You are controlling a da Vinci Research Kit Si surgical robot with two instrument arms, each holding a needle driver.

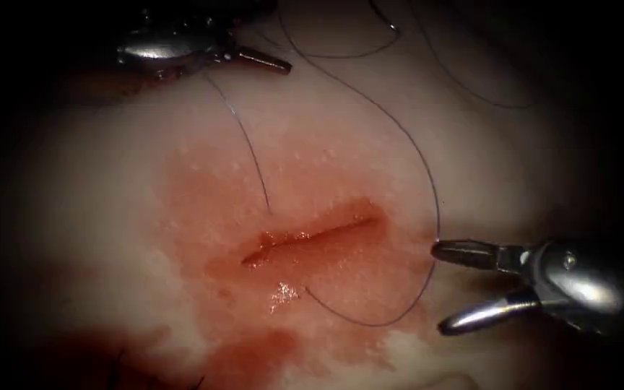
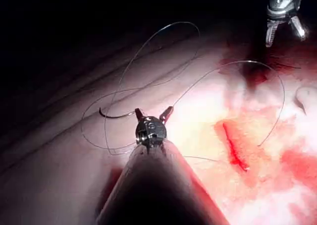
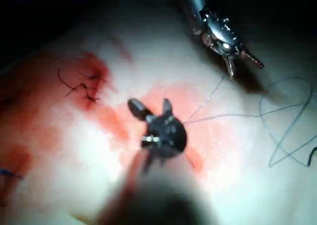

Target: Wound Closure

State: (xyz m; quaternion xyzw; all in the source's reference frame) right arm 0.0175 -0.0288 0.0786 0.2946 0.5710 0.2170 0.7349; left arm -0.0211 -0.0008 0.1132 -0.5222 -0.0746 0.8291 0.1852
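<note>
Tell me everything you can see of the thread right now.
The thread is thin, dark and slack. One run enters the tissue just above the cut in the endoscope view. Another comes out below the cut, bows to the right, brushes past the right tool's open jaws unheld, and arcs away. Loose coils lie around the needle, which rests on the tissue beside the open, empty left tool.

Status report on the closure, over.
Left pincer open, right pincer open, both empty. Needle loose beside left pincer. Thread crosses cut, loop near right pincer.
</note>
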